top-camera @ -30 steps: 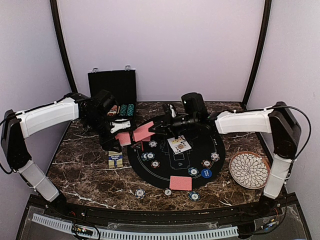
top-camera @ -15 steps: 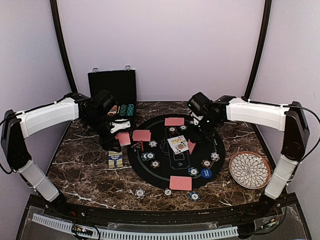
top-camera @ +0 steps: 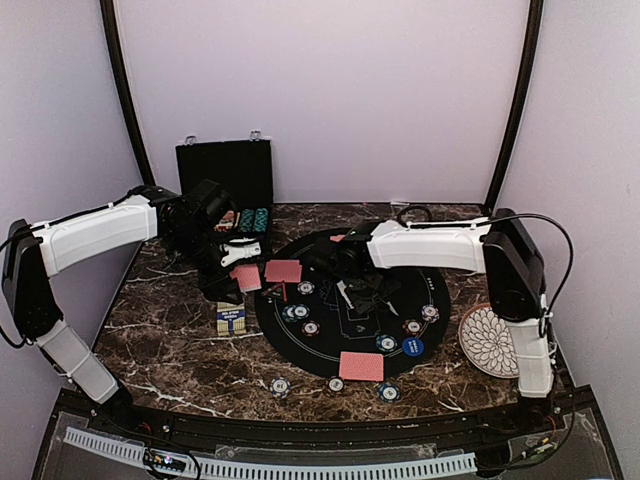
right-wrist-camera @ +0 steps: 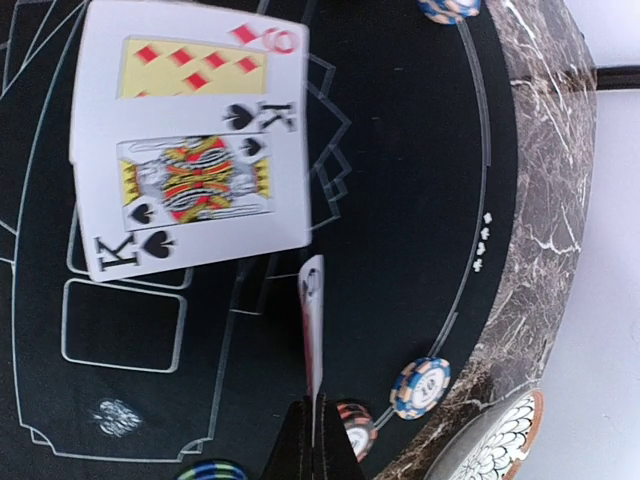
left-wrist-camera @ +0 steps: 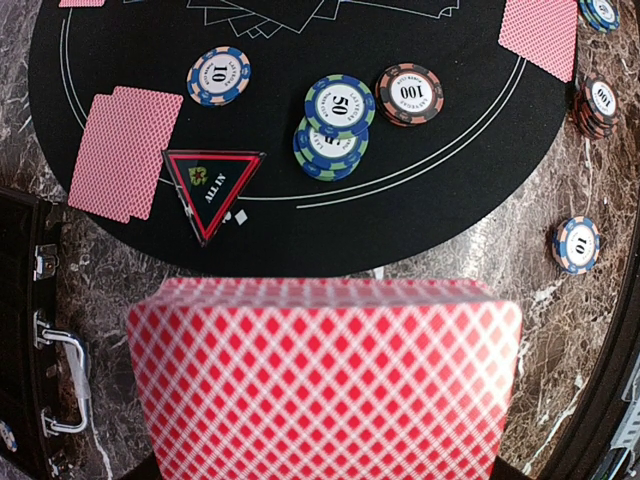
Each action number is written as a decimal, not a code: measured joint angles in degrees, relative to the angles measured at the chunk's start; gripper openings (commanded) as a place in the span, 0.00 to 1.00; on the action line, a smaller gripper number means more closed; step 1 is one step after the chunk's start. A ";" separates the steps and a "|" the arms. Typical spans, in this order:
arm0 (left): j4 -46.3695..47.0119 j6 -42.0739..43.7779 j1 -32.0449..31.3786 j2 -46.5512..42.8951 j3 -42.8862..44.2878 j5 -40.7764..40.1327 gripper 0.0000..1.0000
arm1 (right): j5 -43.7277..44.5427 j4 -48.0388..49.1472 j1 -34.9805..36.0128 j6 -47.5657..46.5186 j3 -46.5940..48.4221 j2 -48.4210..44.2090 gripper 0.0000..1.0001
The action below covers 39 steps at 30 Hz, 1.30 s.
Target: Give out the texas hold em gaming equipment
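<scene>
Marble surface [top-camera: 170,340] carries the round black mat [top-camera: 295,345]. The left wrist view shows the red-backed deck [left-wrist-camera: 325,380] held in the left end effector [top-camera: 240,280]; its fingers are hidden behind the deck. The right wrist view shows one card [right-wrist-camera: 312,320], edge-on, pinched in the narrow right end effector [right-wrist-camera: 314,440] near the face-up king [right-wrist-camera: 190,190].

Right hand [top-camera: 347,291] over black mat [top-camera: 318,352]

Left claw [top-camera: 237,274] open around the deck and right claw [right-wrist-camera: 312,428] clamped tight.
</scene>
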 measured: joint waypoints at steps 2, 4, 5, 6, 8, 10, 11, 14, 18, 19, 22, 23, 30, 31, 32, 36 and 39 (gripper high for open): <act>0.00 0.00 0.00 0.00 0.00 0.00 0.00 | 0.26 -0.59 1.38 0.35 1.40 2.43 0.00; 0.00 0.00 0.00 0.00 0.00 -0.02 0.00 | 0.11 -1.16 2.36 0.55 2.58 4.13 0.00; 0.02 0.00 0.00 0.00 0.00 0.00 0.00 | -0.07 -1.40 2.80 0.59 3.23 4.92 0.00; 0.02 0.00 0.00 0.00 0.00 0.00 0.00 | -0.33 -1.53 3.15 0.68 3.91 5.62 0.00; 0.00 0.00 0.00 0.00 0.00 0.00 0.00 | -1.25 -1.51 3.72 0.74 5.11 6.58 0.11; 0.00 0.00 0.00 0.00 0.00 0.00 0.00 | -2.51 -1.14 3.98 0.94 6.45 7.23 0.17; 0.00 0.00 0.00 0.00 0.00 -0.02 0.00 | -3.15 -0.94 4.07 1.33 6.84 7.41 0.20; 0.00 0.02 0.00 0.00 0.00 0.00 0.00 | -5.29 0.00 4.11 1.42 8.09 7.82 0.37; 0.00 0.02 0.00 0.00 -0.04 0.00 0.00 | -7.87 1.05 4.11 1.64 9.84 8.68 0.62; 0.00 0.02 0.00 0.00 -0.07 0.00 0.00 | -8.41 1.38 4.11 1.95 9.94 8.70 0.67; 0.02 0.07 0.00 0.00 -0.15 0.02 0.00 | -11.08 3.06 4.09 1.68 9.79 8.66 0.71; 0.00 0.15 0.00 0.00 -0.20 0.02 0.00 | -12.31 4.28 3.93 1.70 9.29 8.41 0.71; 0.00 0.39 0.00 0.00 -0.35 0.02 0.00 | -26.40 18.69 -1.46 2.69 -6.86 -4.74 0.68; 0.00 0.39 0.00 0.00 -0.35 0.00 0.00 | -28.72 21.42 -3.48 3.08 -9.94 -8.00 0.68; 0.00 0.39 0.00 0.00 -0.35 0.00 0.00 | -30.75 23.80 -5.73 3.39 -12.70 -11.23 0.68; 0.00 0.39 0.00 0.00 -0.35 0.02 0.00 | -37.75 32.94 -14.62 4.55 -20.76 -19.89 0.66; 0.00 0.39 0.00 0.00 -0.35 0.02 0.00 | -42.91 39.80 -18.97 5.60 -26.47 -21.35 0.63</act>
